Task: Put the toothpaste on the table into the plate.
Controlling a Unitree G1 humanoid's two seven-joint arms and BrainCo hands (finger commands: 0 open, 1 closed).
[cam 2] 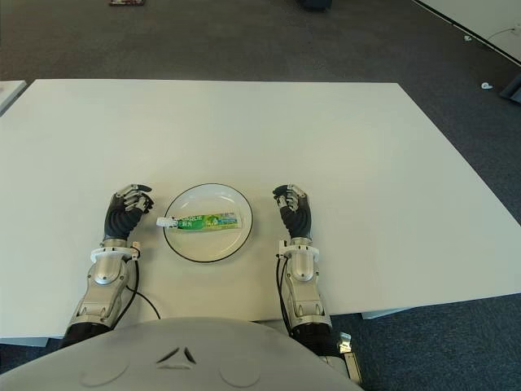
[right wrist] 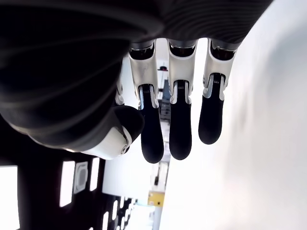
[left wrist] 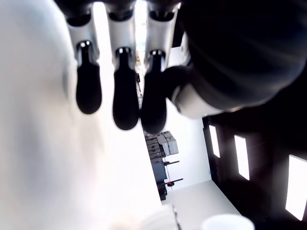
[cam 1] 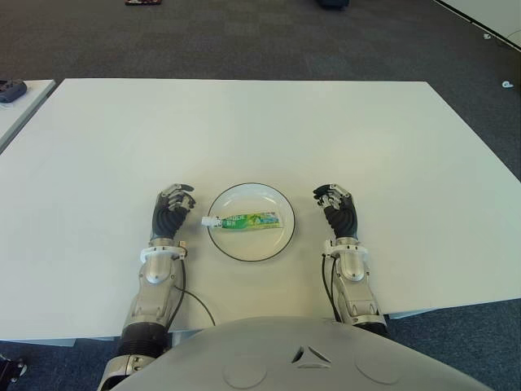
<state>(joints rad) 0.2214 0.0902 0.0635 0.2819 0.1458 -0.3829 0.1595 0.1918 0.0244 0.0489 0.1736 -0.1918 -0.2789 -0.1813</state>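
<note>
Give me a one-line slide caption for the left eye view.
Toothpaste tube lying in the plate on the white table, left robot hand and right robot hand empty on either side.

Office-like room: white table (cam 1: 244,122), grey carpet (cam 1: 244,37)

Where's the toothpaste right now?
The toothpaste lies across the middle of the plate, near the table's front edge, its white cap over the rim toward the left hand; the right hand shows on the plate's other side, both empty.
</note>
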